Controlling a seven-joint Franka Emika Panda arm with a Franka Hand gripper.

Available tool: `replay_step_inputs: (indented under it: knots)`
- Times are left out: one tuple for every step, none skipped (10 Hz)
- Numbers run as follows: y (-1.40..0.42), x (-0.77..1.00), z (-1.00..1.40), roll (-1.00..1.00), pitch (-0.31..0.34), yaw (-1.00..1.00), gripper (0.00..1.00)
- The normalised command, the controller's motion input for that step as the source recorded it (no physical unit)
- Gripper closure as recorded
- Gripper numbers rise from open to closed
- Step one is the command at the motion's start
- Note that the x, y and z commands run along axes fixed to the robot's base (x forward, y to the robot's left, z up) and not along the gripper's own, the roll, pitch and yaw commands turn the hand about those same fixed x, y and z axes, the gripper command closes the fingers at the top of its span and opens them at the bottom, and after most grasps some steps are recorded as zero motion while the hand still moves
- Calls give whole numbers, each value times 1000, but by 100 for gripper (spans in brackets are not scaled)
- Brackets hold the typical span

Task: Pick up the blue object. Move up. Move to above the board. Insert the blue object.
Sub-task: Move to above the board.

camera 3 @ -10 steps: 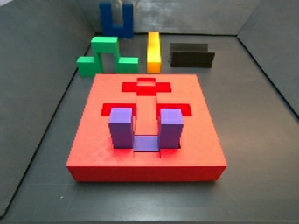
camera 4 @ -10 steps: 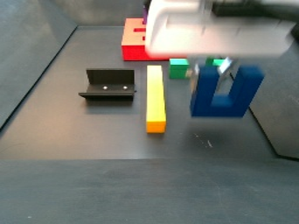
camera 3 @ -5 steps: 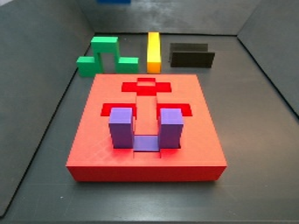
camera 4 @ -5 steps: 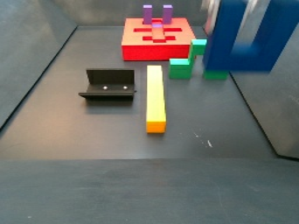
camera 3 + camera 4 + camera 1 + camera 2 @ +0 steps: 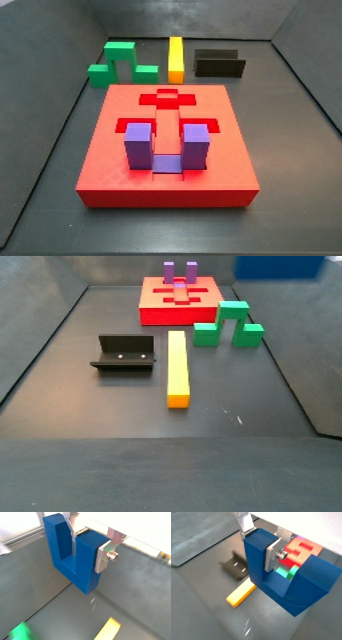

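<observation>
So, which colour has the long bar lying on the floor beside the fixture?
Yellow. The long bar shows best in a side view, next to the fixture.

Blue object [image 5: 72, 559] in the tool [image 5: 90, 547], high above the floor [image 5: 60, 619].

- gripper [image 5: 92, 548] raised high, out of frame in both side views
- silver fingers [image 5: 273, 556] clamped on one prong of the blue object [image 5: 70, 554], prongs up
</observation>
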Motion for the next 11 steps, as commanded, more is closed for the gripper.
replay_step_inputs:
  knots:
    - [-1400,235,155,-29,148,67,100]
    - [-1400,238,158,-63,103,34,100]
    - [-1400,243,162,-15,83,25,100]
    - [-1400,245,164,-6,84,24,100]
    - [-1400,256,167,-21,89,16,100]
    - [-1400,273,170,-8,113,10,100]
    - [-1400,287,175,6,135,13,100]
    - [-1400,305,180,-3,151,9,100]
    - [-1400,339,186,-2,154,8,100]
    - [-1400,352,192,8,151,9,100]
    - [-813,237,121,14,151,10,100]
